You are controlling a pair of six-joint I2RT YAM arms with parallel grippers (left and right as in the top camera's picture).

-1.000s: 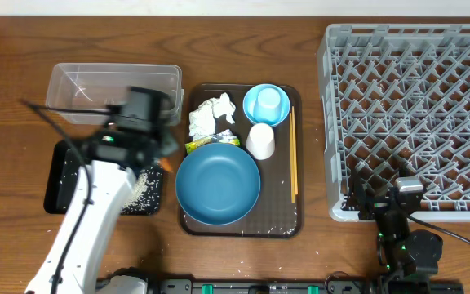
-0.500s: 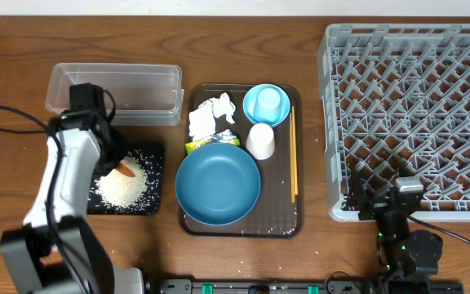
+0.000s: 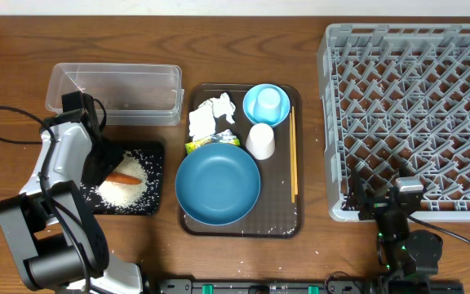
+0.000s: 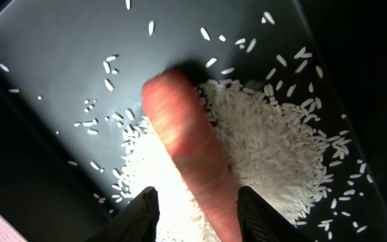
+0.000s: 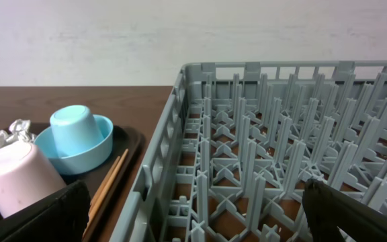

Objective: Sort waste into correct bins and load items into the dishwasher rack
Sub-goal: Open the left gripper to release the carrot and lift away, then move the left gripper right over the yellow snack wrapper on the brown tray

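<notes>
My right pincer sits nearest, at the right, spread wide and holding nothing, facing the large square grey plastic lattice rack. Farther left, my left pincer is parted around the small orange carrot. The carrot lies on the heap of white rice grains in the shallow black rectangular tray. Beyond that tray is the clear plastic rectangular tub.

We see a glossy brown wooden surface, a matt grey plastic lattice rack, a clear plastic rectangular tub and a smooth black rectangular tray.
</notes>
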